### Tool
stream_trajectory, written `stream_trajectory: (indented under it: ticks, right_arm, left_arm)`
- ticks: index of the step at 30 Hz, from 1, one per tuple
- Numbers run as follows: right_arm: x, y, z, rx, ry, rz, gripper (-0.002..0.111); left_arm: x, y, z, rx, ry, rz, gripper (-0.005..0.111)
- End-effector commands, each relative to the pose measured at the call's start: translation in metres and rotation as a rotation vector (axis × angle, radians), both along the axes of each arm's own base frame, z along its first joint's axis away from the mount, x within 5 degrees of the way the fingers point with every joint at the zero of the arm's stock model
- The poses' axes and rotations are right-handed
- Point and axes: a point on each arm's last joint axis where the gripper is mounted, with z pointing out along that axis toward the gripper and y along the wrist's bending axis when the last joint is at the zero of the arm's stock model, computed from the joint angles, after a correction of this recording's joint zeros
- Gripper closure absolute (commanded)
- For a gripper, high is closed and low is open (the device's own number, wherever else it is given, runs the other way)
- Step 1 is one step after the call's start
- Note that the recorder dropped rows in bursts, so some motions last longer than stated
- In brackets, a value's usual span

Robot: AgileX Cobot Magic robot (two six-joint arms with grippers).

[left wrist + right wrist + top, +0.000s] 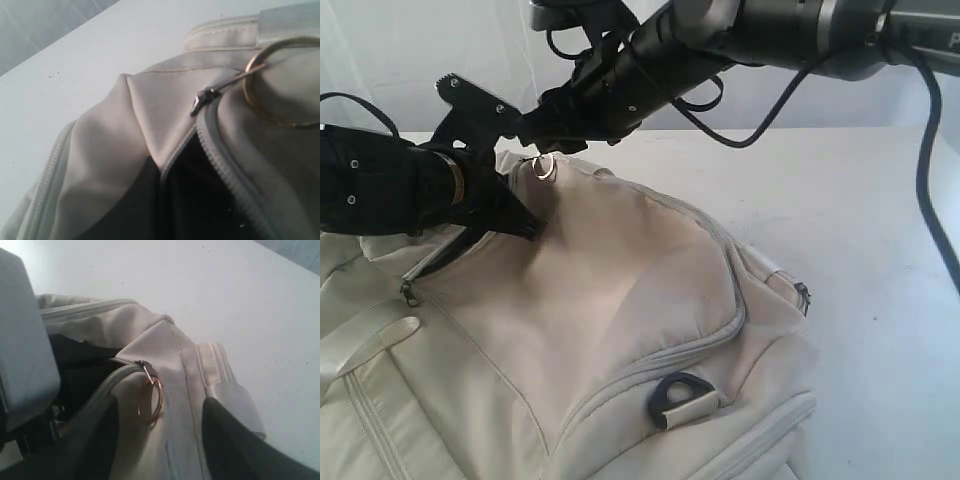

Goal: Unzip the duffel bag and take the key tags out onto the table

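Cloth of the cream duffel bag (650, 300) fills the lower exterior view, the bag lying on the white counter (860, 220). The left tool (515, 215) comes in from the left with its fingers together, tips pressed to the fabric beside the zip; whether it pinches cloth I cannot tell. The right tool (545, 130) reaches across from the upper right and hangs just above the ring pull (542, 167), so the right arm is the nearer to it. From the ring the closed zip track curves away to the right and down around the top panel, which is probably the line a pull must follow. In the left wrist view the slider (204, 96) sits at the head of a short open gap showing dark lining (200, 200), with the ring tilted off to one side of it. In the right wrist view the tool's fingers stand apart, both dark and blurred, and the ring pull (140, 405) hangs from the slider between them without touching either. The key tags show in no view; they are presumably inside the bag.
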Motion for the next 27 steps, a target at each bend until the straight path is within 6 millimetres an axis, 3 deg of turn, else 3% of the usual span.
stream_trajectory:
  ticks: [1,10,20,27]
  right_arm:
    - [0.001,0.005,0.003,0.058,-0.014,0.033,0.06]
    - [0.007,0.012,-0.014,0.101,0.025,0.042,0.061]
    - [0.012,0.012,-0.016,0.116,0.014,0.011,0.068]
    - [0.016,0.015,-0.037,0.104,0.071,0.005,0.071]
  left_arm:
    - [-0.001,0.003,-0.001,0.011,0.003,0.015,0.107]
    - [-0.001,0.003,-0.001,0.011,0.003,0.015,0.107]
    - [-0.001,0.003,-0.001,0.011,0.003,0.015,0.107]
    - [-0.001,0.003,-0.001,0.011,0.003,0.015,0.107]
